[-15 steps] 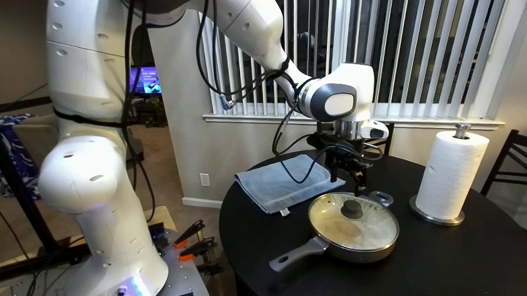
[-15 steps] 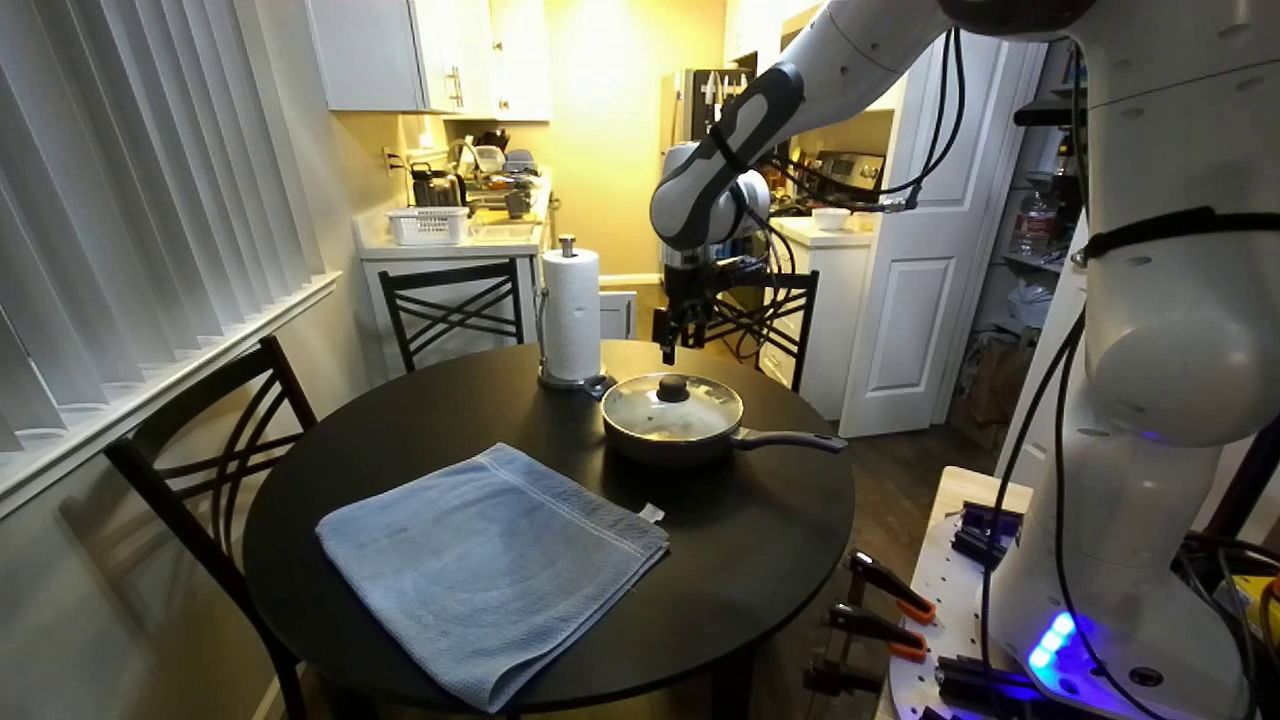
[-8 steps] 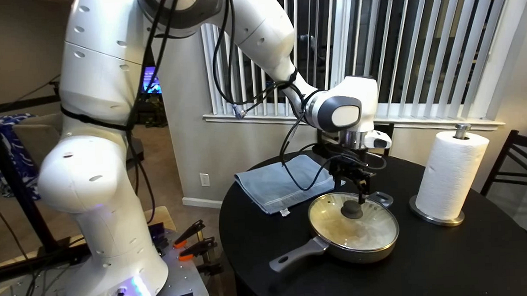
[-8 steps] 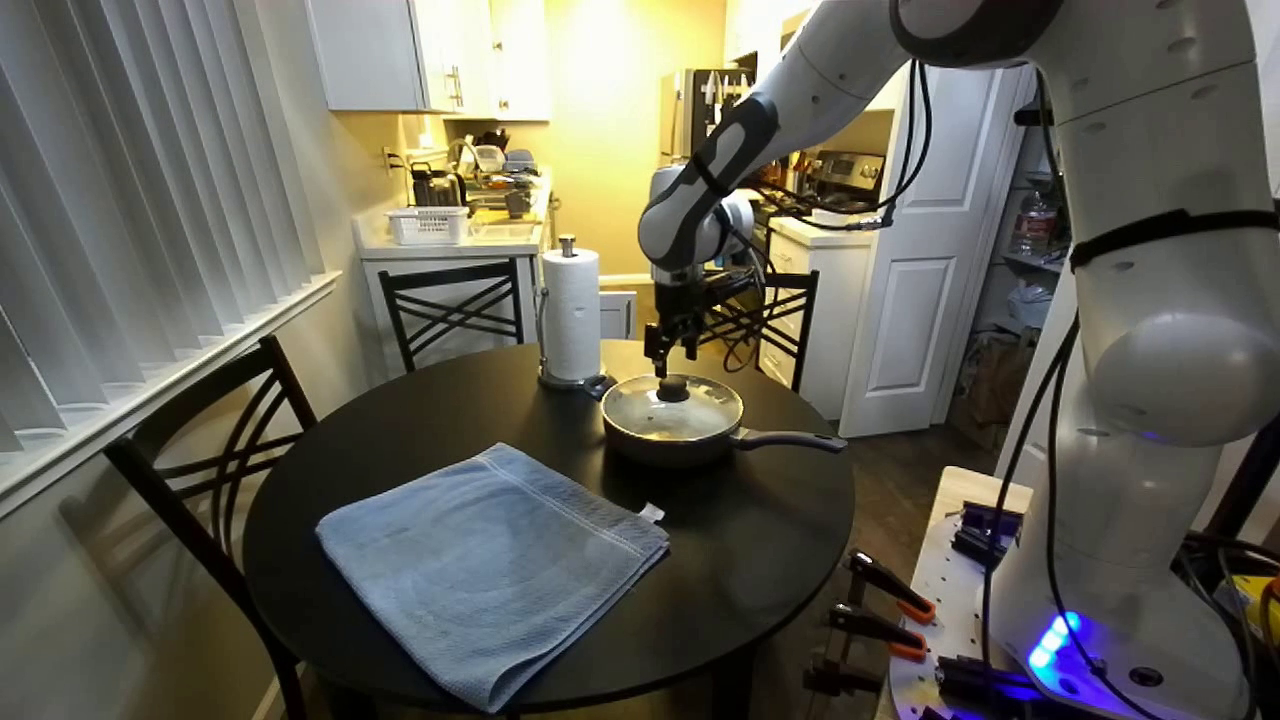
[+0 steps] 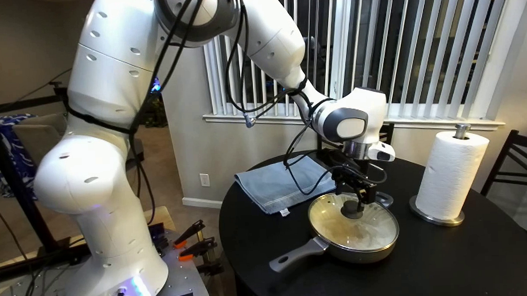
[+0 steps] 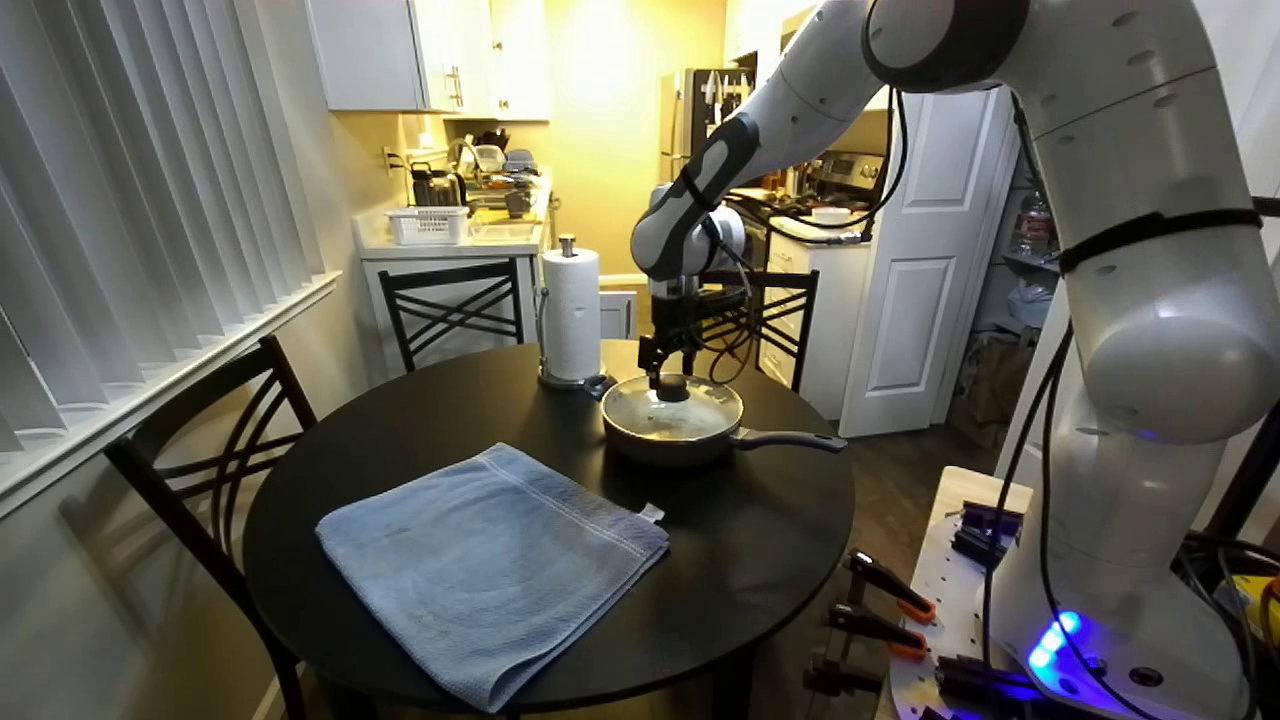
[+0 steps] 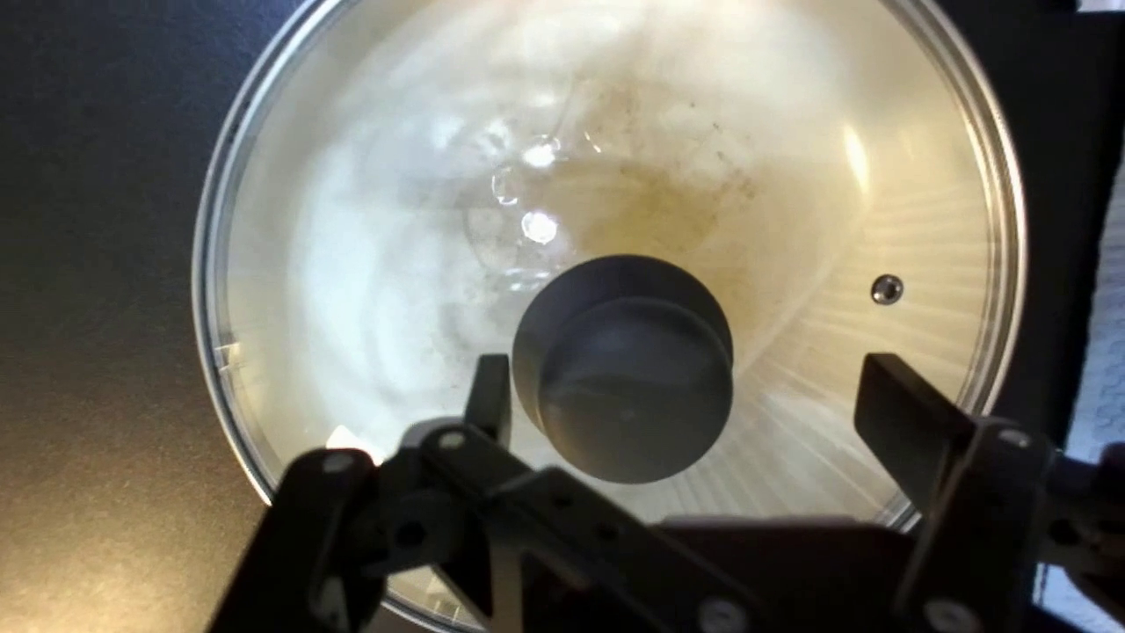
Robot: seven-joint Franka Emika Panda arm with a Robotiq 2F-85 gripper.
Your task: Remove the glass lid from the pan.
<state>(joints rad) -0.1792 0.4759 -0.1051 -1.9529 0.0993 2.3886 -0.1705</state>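
The glass lid [image 5: 332, 229] sits on the pan [image 5: 359, 256], which stands on the round black table; both also show in an exterior view, lid [image 6: 700, 415] and pan [image 6: 660, 453]. The lid's dark round knob [image 7: 628, 387] is at its centre. My gripper [image 7: 699, 400] is open and points down over the lid, with the knob in the gap between its fingers. The left finger in the wrist view is very close to the knob; whether it touches cannot be told. The right finger is well apart from it. The gripper also shows in both exterior views [image 5: 350, 197] [image 6: 671, 370].
The pan's long handle [image 5: 298, 254] points toward the robot base, and a short loop handle [image 5: 383, 199] is opposite. A folded blue-grey cloth [image 6: 500, 560] lies beside the pan. A paper towel roll [image 5: 453, 176] stands on the table. Chairs [image 6: 225, 480] stand around it.
My arm has moved down and slightly forward, bringing the gripper from above the lid to the height of the knob. The lid, pan and cloth have not moved.
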